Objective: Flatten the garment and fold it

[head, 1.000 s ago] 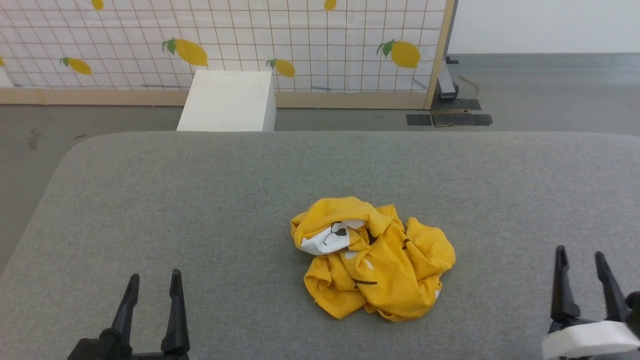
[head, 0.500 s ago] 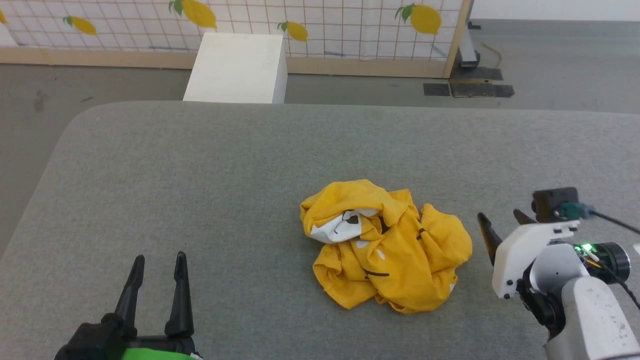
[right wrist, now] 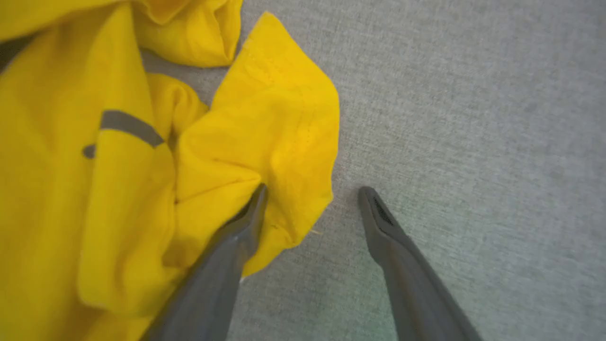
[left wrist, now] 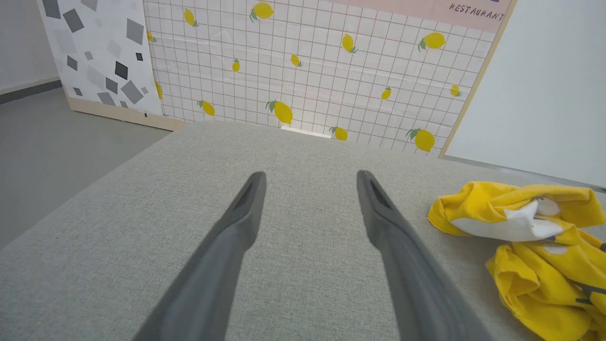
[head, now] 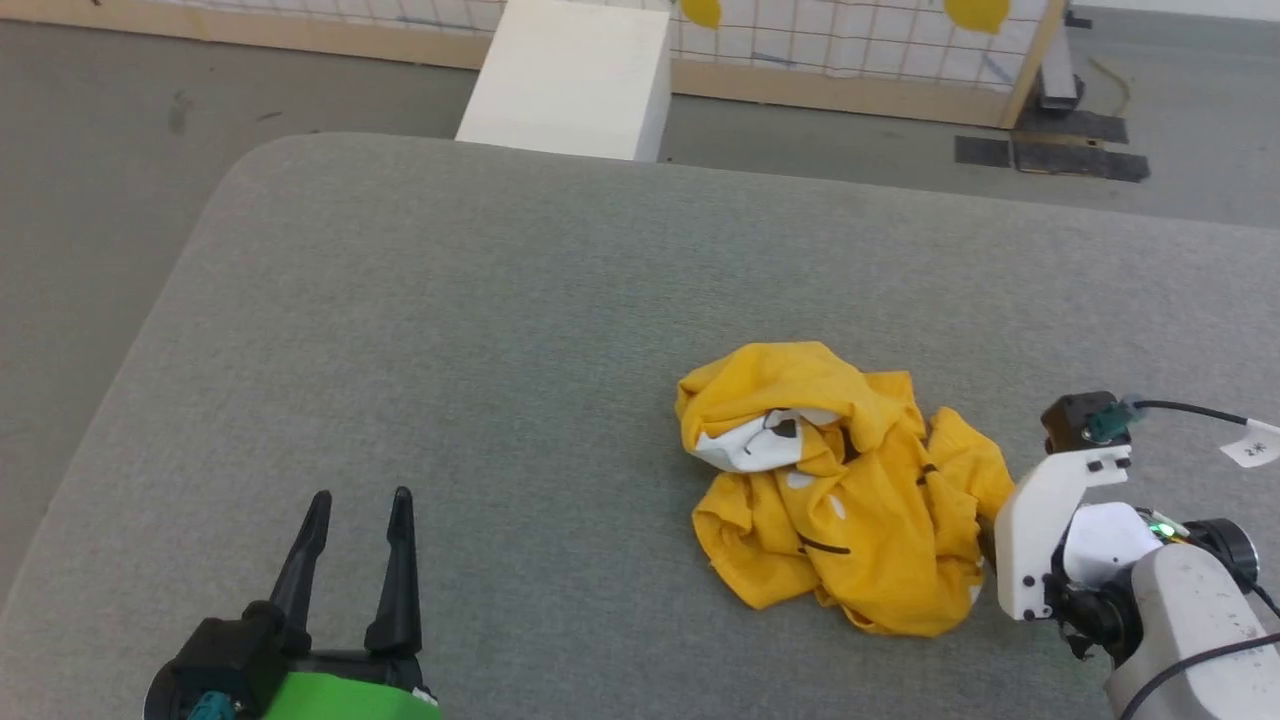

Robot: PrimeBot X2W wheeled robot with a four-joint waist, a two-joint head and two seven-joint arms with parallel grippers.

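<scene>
The T-shirt [head: 845,490] is lying crumpled on the grey table [head: 450,300], toward our right. We are just beginning to flatten it. Our right gripper [right wrist: 313,189] is hanging at the heap's edge, fingers spread wide and empty, one over a yellow flap and the other over bare table. Next, we judge, we are needing to pinch that hem and draw it outward. Our left gripper [head: 360,495] is hovering wide and empty, well apart. A white box [head: 570,75] and a lemon-print screen [left wrist: 331,71] are standing beyond the table, and neither is blocking our reach.

The left pincer [left wrist: 310,182] hovers spread over grey fabric, garment [left wrist: 530,237] at right.
</scene>
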